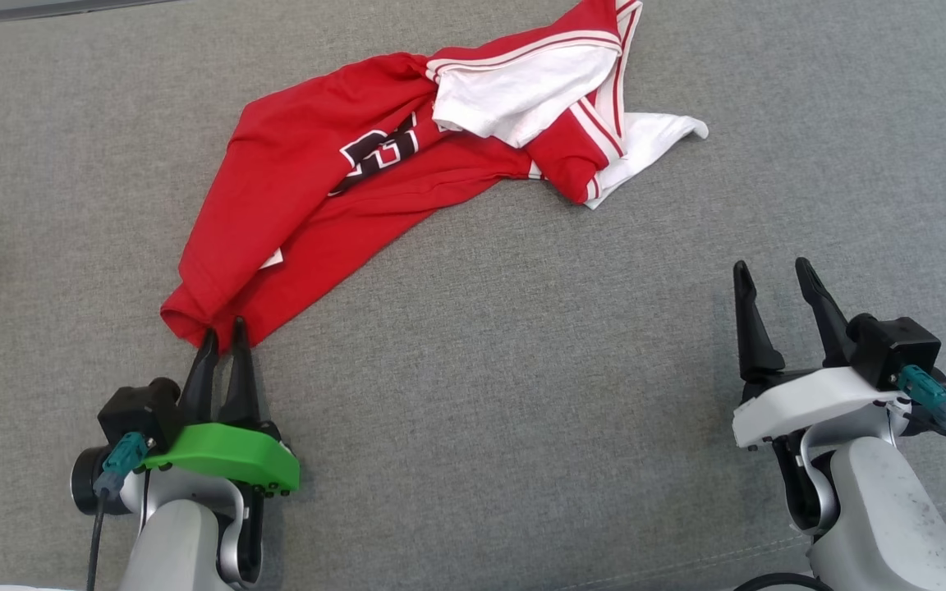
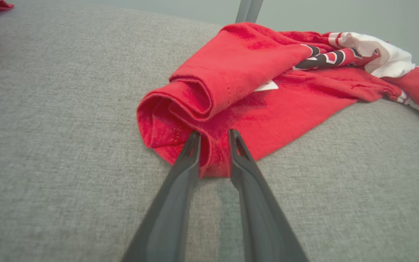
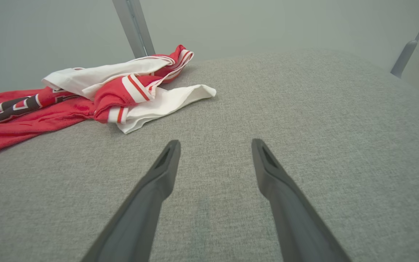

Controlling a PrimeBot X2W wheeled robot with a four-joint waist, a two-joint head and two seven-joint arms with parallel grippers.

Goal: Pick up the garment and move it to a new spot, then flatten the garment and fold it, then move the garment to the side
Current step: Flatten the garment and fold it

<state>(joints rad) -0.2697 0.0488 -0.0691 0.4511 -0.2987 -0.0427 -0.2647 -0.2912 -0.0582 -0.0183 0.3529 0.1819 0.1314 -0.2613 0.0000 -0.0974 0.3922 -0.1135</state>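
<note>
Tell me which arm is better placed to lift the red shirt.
Left. The left gripper straddles the near corner of the shirt with its fingers, while the right gripper stands open, well clear of it.

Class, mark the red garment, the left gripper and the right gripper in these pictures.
red garment (image 1: 300, 156), head view, on its red body beside the lettering.
left gripper (image 1: 225, 328), head view, midway between its fingertips at the garment's hem.
right gripper (image 1: 772, 265), head view, midway between its spread fingertips.

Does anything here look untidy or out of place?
Yes. The red and white cloth jersey lies crumpled and twisted on the grey fabric surface, its white-lined end bunched up, and a small white label pokes out.
</note>
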